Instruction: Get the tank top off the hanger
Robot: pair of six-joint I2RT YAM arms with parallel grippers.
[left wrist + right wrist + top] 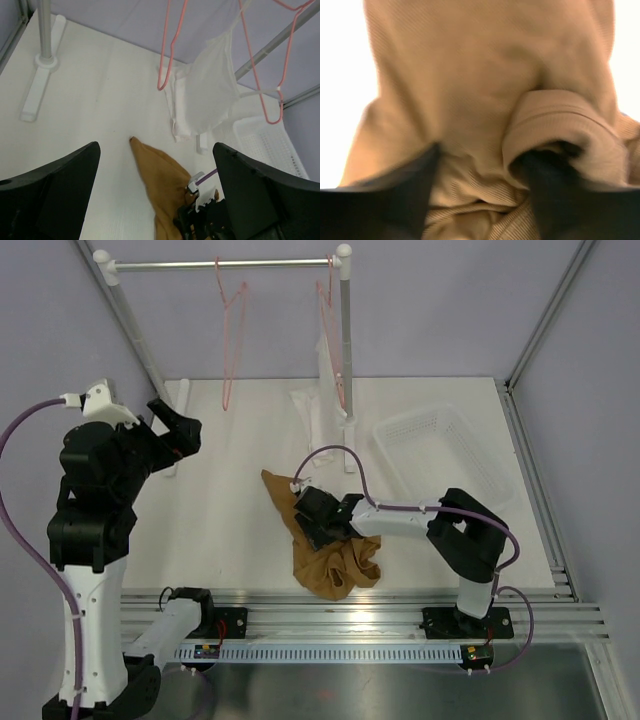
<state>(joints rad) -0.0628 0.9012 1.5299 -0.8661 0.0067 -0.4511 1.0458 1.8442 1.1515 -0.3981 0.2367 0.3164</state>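
Note:
The tan-brown tank top (336,568) lies crumpled on the white table, one corner stretched toward the back left; it also shows in the left wrist view (160,175). My right gripper (310,516) is pressed down into it. In the right wrist view the dark fingers stand apart with a ridge of tank top (480,75) bunched between them, around the right gripper (482,155). The bare pale-pink hanger (226,395) hangs from the rail, also in the left wrist view (164,45). My left gripper (175,430) is raised at the left, open and holding nothing (156,146).
A second pink hanger (328,300) carries a white sheer garment (325,370) at the rail's right end. The rail (270,263) stands on two posts with white feet. A white mesh basket (392,430) sits at the back right. Frame posts line both sides.

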